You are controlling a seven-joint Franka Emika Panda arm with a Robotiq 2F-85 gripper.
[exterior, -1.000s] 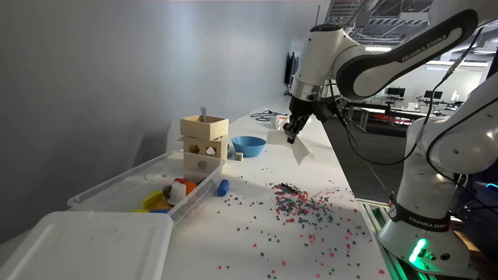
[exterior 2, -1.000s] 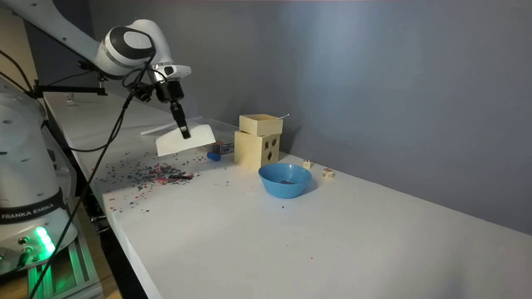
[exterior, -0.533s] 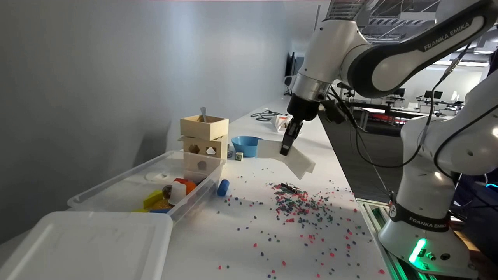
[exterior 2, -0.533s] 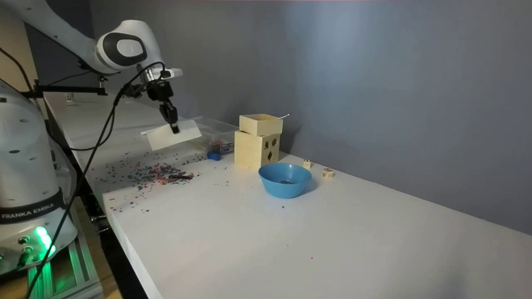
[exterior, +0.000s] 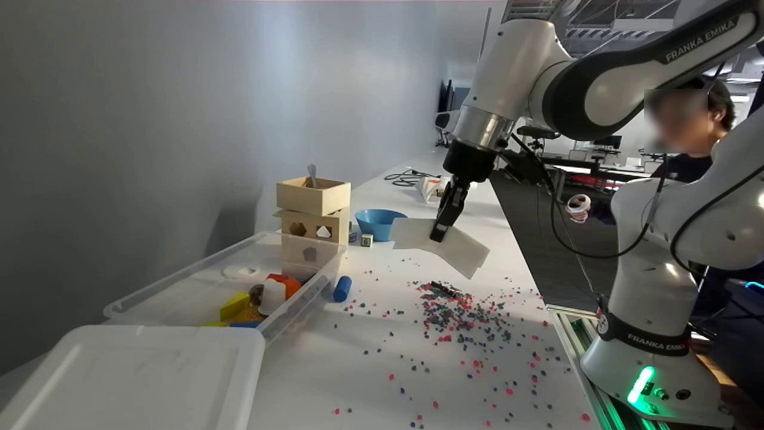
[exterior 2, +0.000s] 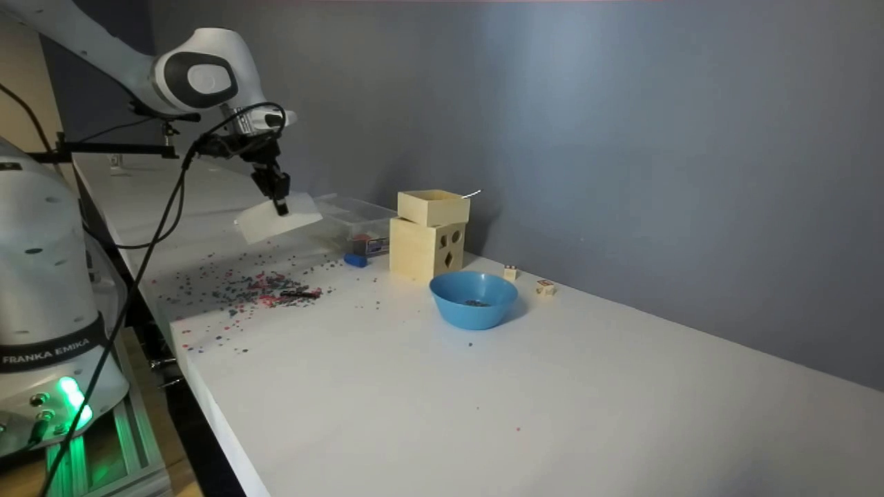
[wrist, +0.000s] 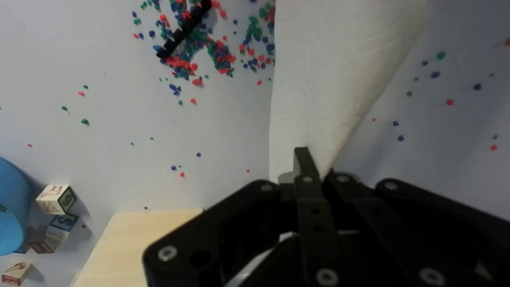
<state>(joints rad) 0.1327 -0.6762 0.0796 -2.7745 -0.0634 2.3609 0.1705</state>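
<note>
My gripper (exterior: 440, 232) is shut on a white sheet (exterior: 465, 254), paper or thin cloth, held in the air above the table. In the wrist view the sheet (wrist: 318, 71) is pinched between the fingertips and spreads away from them. In an exterior view the gripper (exterior 2: 282, 206) shows the sheet (exterior 2: 300, 210) hanging tilted on both sides. Below lie many small red, green and blue bits (exterior: 459, 316), scattered on the white table. A black strip-like piece (wrist: 179, 36) lies at the edge of the densest pile. The sheet hides part of the bits in the wrist view.
A blue bowl (exterior 2: 473, 304) holds some dark bits. A wooden shape-sorter box (exterior 2: 421, 248) with an open tray stands near the wall, with letter blocks (wrist: 56, 199) nearby. A clear bin (exterior: 179, 286) with toys, a white lid (exterior: 137, 376) and a blue cylinder (exterior: 342, 288) are also there.
My gripper, still holding the sheet, has moved away from the bowl towards the clear bin's end of the table. A person has come into view behind the arm.
</note>
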